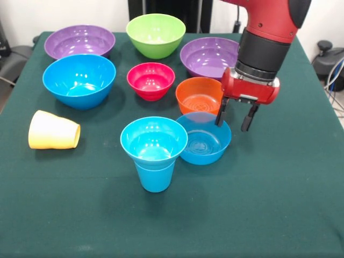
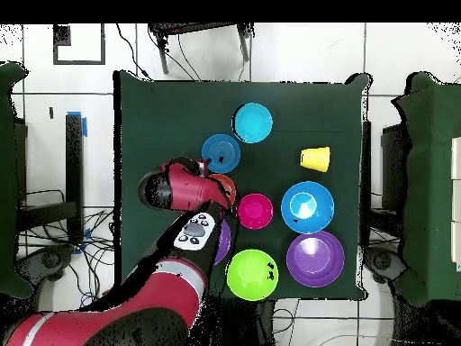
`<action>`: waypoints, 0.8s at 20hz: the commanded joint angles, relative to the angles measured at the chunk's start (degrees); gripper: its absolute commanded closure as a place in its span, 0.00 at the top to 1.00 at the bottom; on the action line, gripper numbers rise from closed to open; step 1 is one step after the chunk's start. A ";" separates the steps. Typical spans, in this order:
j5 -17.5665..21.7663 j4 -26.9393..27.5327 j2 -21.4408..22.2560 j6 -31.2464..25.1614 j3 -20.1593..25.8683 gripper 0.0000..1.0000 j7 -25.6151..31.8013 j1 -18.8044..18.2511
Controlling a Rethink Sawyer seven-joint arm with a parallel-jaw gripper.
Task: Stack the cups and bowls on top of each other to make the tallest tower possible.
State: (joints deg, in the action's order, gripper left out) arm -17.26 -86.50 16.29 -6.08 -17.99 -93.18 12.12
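A: Blue up front: the tower, a blue cup standing upright with one blue bowl seated in its mouth. A second blue bowl sits just beside it, not touching.

B: And the gripper?

A: Hanging over that bowl's far rim, fingers spread, nothing between them. The orange bowl is just behind. The yellow cup lies on its side, well apart.

B: From above?

A: The arm covers the orange bowl. The tower stands near the table's front edge, with the pink bowl, green bowl and a purple bowl behind
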 commanded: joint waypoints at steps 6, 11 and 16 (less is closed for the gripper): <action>3.34 0.45 -0.25 -3.32 6.10 1.00 -6.02 -0.40; 3.10 2.04 -1.16 -3.87 6.55 1.00 -5.57 -0.85; 3.12 4.65 -4.00 -1.56 7.64 1.00 -5.22 -1.78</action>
State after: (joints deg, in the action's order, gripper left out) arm -17.00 -86.01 16.10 -6.08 -17.83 -93.18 11.76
